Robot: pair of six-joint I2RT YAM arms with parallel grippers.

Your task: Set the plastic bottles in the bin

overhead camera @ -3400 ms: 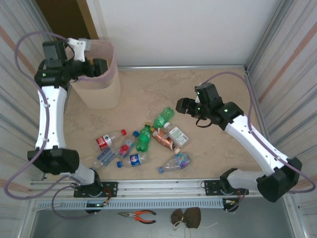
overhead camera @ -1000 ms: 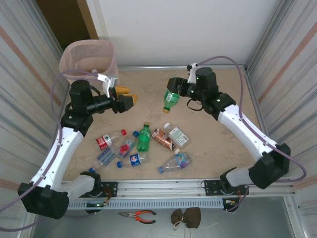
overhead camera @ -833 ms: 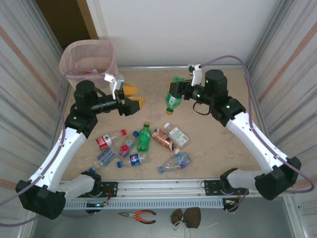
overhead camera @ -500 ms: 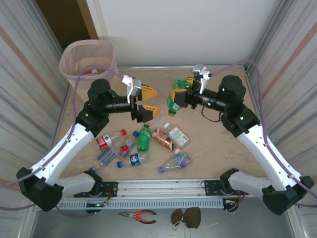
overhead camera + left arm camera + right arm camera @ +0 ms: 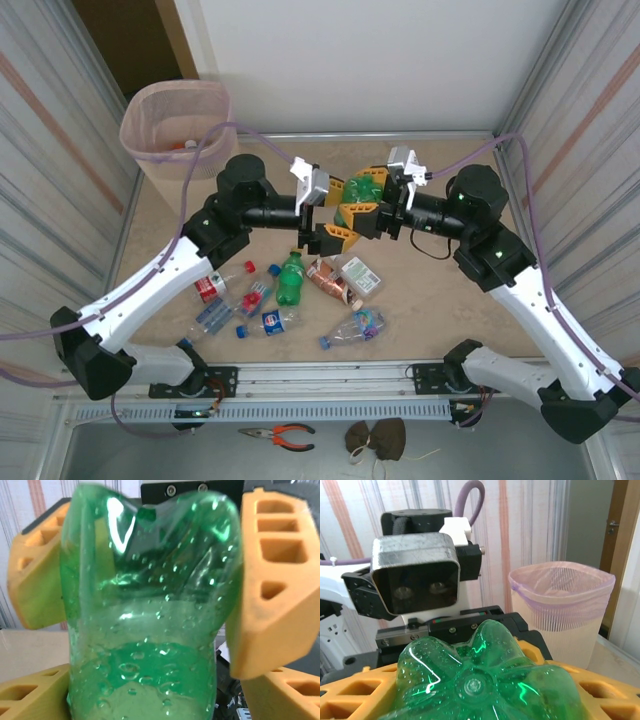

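Note:
A green plastic bottle [image 5: 363, 185] hangs in mid-air over the back middle of the table, with my right gripper [image 5: 367, 200] shut on it. My left gripper [image 5: 338, 211] faces it from the left, open, its fingers either side of the bottle's end. In the left wrist view a gap shows between the bottle [image 5: 150, 605] and my right-hand finger [image 5: 287, 695]. The right wrist view looks onto the bottle's base [image 5: 480, 690]. Several more bottles [image 5: 290, 280] lie on the table below. The pink bin [image 5: 180, 115] stands at the back left, also behind in the right wrist view [image 5: 560, 605].
The loose bottles are spread from a red-labelled one [image 5: 210, 286] to a clear one [image 5: 357, 325] near the front rail [image 5: 320, 375]. Striped walls [image 5: 590, 120] close both sides. Pliers [image 5: 280, 434] lie beyond the front edge.
Both arms have swung toward the middle. The right gripper lifted the green bottle, and the left gripper came from near the bin to meet it around the bottle's end.

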